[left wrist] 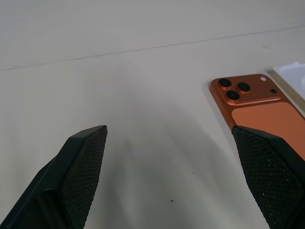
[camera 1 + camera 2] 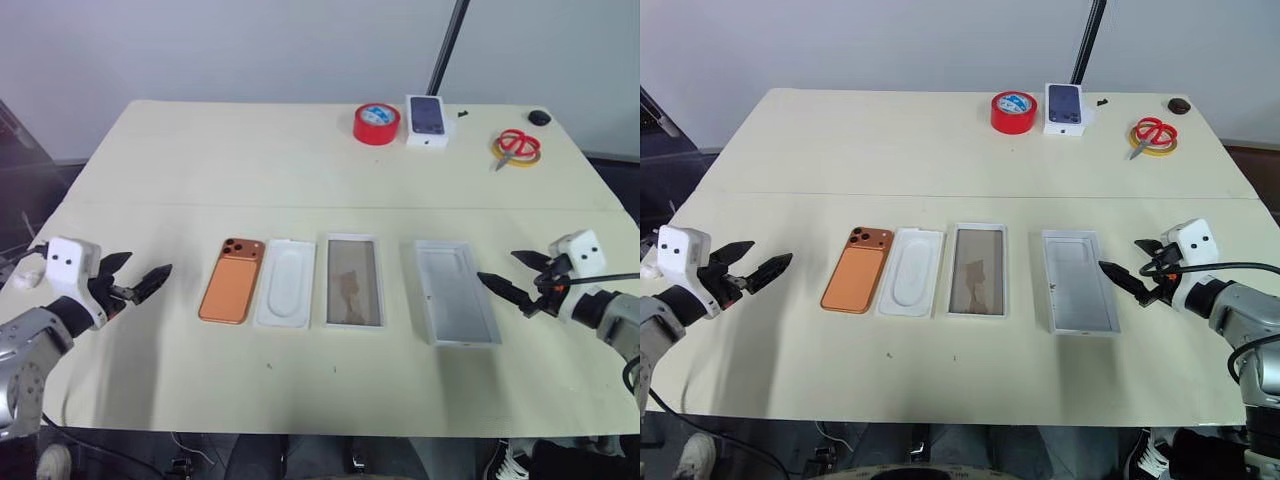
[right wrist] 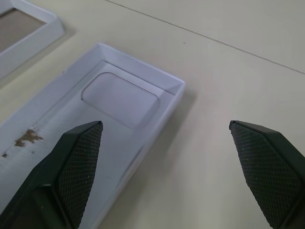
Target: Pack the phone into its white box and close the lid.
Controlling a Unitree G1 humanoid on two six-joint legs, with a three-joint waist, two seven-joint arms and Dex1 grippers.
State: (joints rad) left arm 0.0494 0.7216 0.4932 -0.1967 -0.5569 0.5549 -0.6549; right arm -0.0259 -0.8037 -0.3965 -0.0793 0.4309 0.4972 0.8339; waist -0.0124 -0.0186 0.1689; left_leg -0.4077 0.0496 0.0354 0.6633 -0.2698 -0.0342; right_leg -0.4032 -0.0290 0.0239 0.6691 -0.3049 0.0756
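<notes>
Nearest the robot, the left gripper (image 2: 138, 281) hovers over the cream table (image 2: 300, 160) with its two black fingers spread wide and nothing between them, off to the left of a row of four flat things. The right gripper (image 2: 514, 281) hangs at the opposite end of that row, its fingers likewise parted and empty, just beside the lid (image 2: 455, 291), which lies open side up showing a pale grey inside. From the left, the row begins with the phone (image 2: 232, 280), orange-copper and lying back up with its dark lens cluster at the far end. Touching or nearly touching its right edge is a white moulded insert (image 2: 285, 282) with a rounded recess, then just beside that the white box (image 2: 353, 281), open with a brownish floor. The lid sits a little apart from the box. Far back on the table stand a red tape roll (image 2: 376, 123), a small white box with a phone picture (image 2: 426, 121), and red-handled scissors (image 2: 516, 146) lying on a yellow ring.
</notes>
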